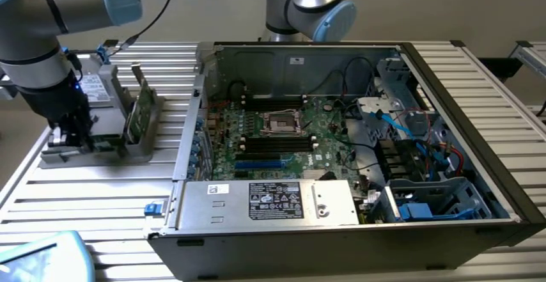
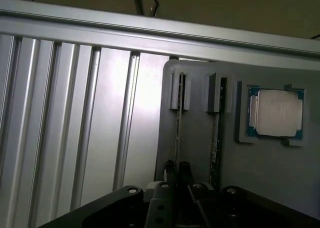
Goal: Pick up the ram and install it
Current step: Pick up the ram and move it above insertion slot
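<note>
Ram stick (image 2: 177, 138), a thin green board, pinched by the black hand (image 2: 177, 170).
It stands edgewise in a grey plastic holder (image 2: 196, 138) on the ribbed metal tabletop (image 2: 75, 118), fingers nearly closed.

silver arm (image 1: 38, 64), pale blue caps (image 1: 122, 0), black fingers (image 2: 169, 170).

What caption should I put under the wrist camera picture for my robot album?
The gripper pinches a ram stick standing in its gray holder, near a square chip.
</note>
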